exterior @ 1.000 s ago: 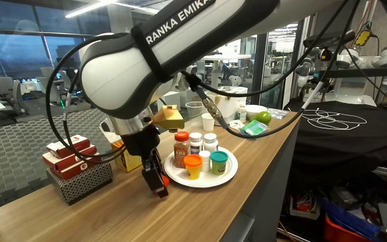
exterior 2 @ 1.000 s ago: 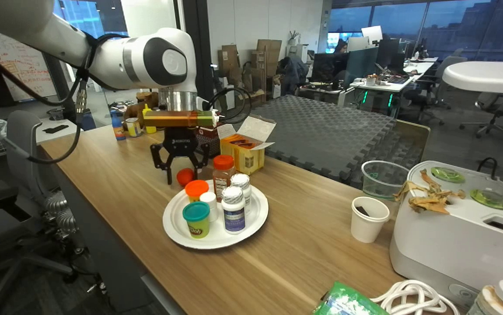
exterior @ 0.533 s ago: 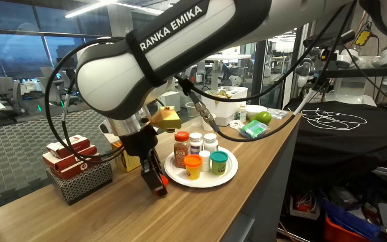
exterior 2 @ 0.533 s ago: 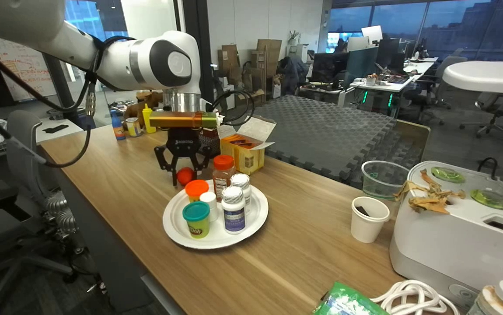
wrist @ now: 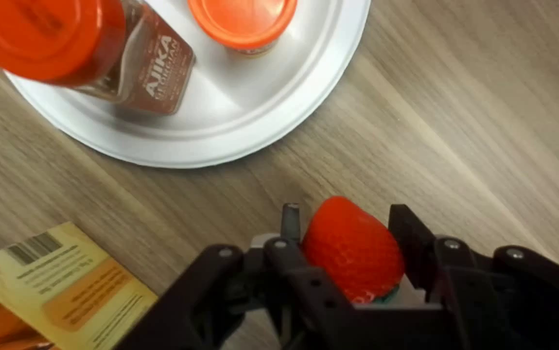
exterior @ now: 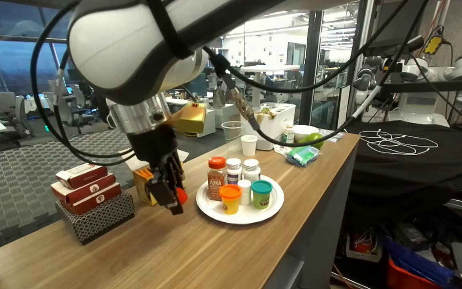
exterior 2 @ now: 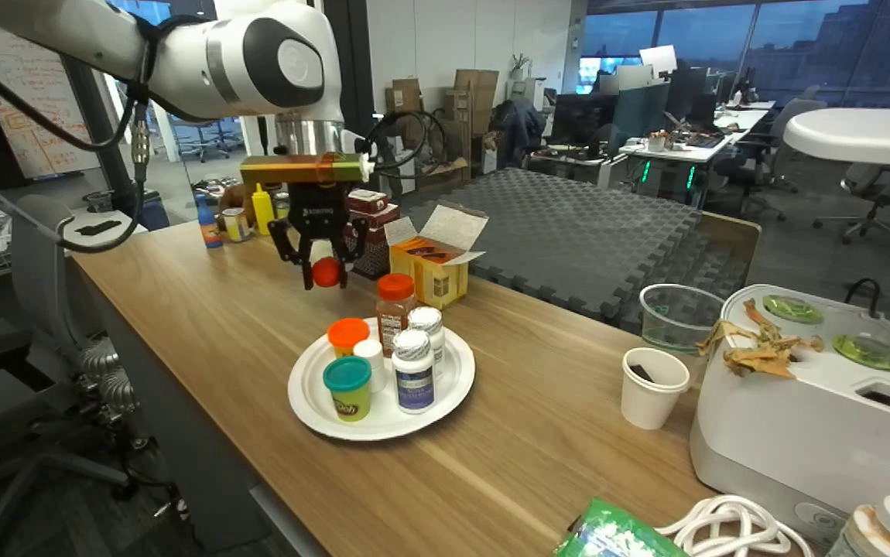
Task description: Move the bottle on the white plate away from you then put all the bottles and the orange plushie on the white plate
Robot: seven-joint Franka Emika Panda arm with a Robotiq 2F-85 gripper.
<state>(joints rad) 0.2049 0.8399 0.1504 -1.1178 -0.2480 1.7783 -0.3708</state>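
Note:
My gripper (exterior 2: 326, 285) is shut on a round orange-red plushie (wrist: 352, 253) that looks like a strawberry. It holds the plushie (exterior: 181, 196) above the table, beside the white plate (exterior: 207, 206) and apart from it. On the plate stand upright a red-capped Ajika bottle (exterior: 216, 182), two white-capped pill bottles (exterior 2: 414, 383) (exterior 2: 437, 340) and a small white bottle (exterior: 245, 194). An orange-lidded tub (exterior: 230, 204) and a teal-lidded tub (exterior: 261, 196) also stand on it. Of the plate and the things on it, in the wrist view only the Ajika bottle (wrist: 163, 73), the orange lid (wrist: 245, 19) and the plate's near rim (wrist: 187, 155) show.
An open yellow box (exterior 2: 441, 278) stands beside the plate. Red boxes (exterior: 90, 188) are stacked on a patterned box (exterior: 98, 216). A paper cup (exterior 2: 650, 391), a clear cup (exterior 2: 673, 321) and a white appliance (exterior 2: 809, 433) stand farther along the wooden table (exterior 2: 522, 433).
The gripper has closed on the plushie beside the plate and lifted it off the table, moving up and slightly away from the plate. The things on the plate have not moved.

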